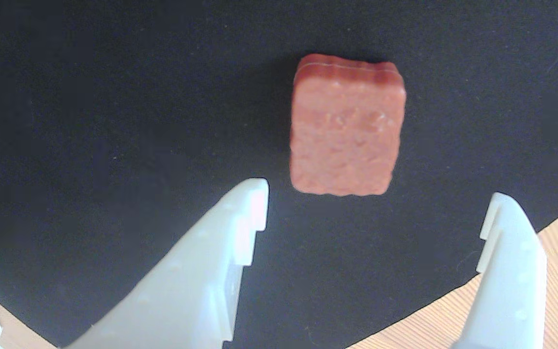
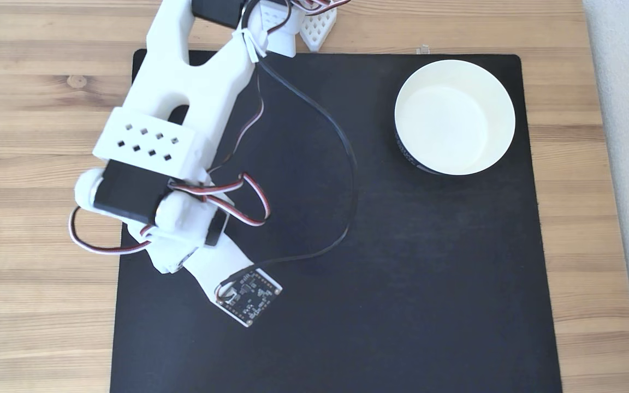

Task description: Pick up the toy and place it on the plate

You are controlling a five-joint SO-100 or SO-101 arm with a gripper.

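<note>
On the black mat (image 2: 402, 273), the plate (image 2: 503, 98) holds nothing.

Lighting: bright, even daylight in both views. Wrist view: white jaws overexposed and soft-focused at 6 o'clock; toy (image 1: 347, 127) fairly sharp, faint shadow at its 9 o'clock; mat (image 1: 114, 121) near featureless black. Fixed view: sharp; plate (image 2: 503, 93) interior glares, detail washed out; arm (image 2: 183, 103) casts soft shadow on counter (image 2: 30, 109).
</note>
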